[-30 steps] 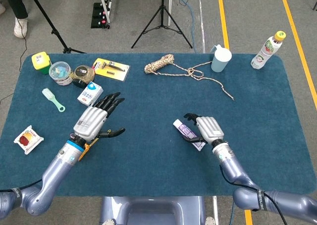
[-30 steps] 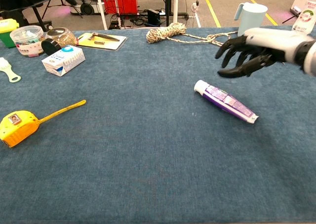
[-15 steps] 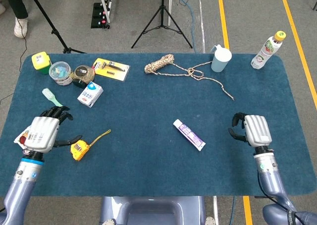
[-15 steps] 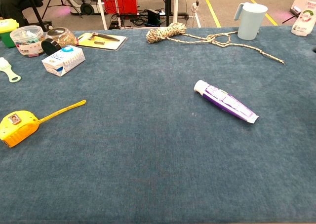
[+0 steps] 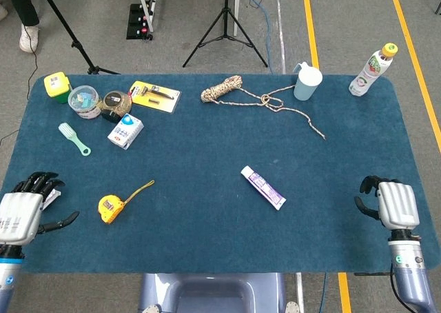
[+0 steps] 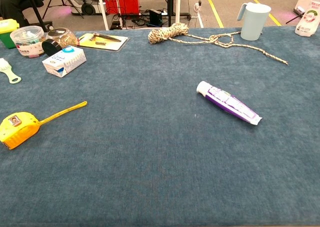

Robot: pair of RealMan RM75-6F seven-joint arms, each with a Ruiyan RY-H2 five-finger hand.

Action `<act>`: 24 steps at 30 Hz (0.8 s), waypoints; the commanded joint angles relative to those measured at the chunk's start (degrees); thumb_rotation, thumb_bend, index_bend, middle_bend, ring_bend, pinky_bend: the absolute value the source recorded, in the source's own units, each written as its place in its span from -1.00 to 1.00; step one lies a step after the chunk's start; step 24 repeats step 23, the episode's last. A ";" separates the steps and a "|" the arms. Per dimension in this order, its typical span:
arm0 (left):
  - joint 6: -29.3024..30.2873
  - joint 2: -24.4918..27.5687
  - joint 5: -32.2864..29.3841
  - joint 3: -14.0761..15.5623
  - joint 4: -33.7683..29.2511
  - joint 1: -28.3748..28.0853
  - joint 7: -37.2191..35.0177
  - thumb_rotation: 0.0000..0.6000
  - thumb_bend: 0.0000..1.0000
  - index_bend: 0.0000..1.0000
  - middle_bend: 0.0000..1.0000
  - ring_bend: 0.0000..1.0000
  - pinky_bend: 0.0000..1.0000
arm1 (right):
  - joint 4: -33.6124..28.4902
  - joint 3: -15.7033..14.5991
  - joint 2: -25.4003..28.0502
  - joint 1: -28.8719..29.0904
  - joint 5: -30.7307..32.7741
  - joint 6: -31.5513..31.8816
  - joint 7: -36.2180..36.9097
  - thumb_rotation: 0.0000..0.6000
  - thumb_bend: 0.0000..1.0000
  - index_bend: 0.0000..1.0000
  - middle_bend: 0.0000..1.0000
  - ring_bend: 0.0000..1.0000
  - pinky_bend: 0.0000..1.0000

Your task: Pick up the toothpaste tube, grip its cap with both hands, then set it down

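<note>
The toothpaste tube (image 5: 263,187) lies flat on the blue table mat (image 5: 207,237), right of centre, with its white cap pointing to the far left. The chest view shows its white and purple body (image 6: 229,103) with nothing touching it. My left hand (image 5: 21,215) hovers at the near left corner, fingers spread, holding nothing. My right hand (image 5: 393,203) is at the near right edge, far from the tube, with its fingers loosely bent and nothing in them. Neither hand shows in the chest view.
A yellow tape measure (image 5: 110,206) lies near the left front. At the back left are a small carton (image 5: 125,131), a green brush (image 5: 72,137) and jars (image 5: 103,101). Along the back lie a rope (image 5: 227,89), a blue jug (image 5: 307,84) and a bottle (image 5: 371,69).
Both hands have drawn back outward and toward the near table edge; the right hand left the tube, which has stayed in place.
</note>
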 commanded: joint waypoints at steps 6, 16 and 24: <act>2.60 0.96 3.19 2.38 1.89 5.62 -3.26 0.10 -0.73 -0.38 -0.51 -0.67 -0.38 | -2.57 -2.29 2.77 -6.39 -3.77 5.67 -1.04 0.88 -0.30 0.13 0.12 0.18 -0.03; 3.38 2.43 6.78 2.72 0.31 8.38 -3.80 0.11 -0.73 -0.38 -0.51 -0.67 -0.39 | -4.15 -2.33 4.72 -10.19 -6.96 8.88 -0.93 0.87 -0.30 0.13 0.13 0.18 -0.03; 2.63 4.14 7.25 1.25 -1.17 8.55 -3.40 0.11 -0.73 -0.38 -0.52 -0.67 -0.39 | -3.73 -1.60 4.68 -11.69 -7.34 8.94 0.42 0.88 -0.30 0.13 0.13 0.18 -0.03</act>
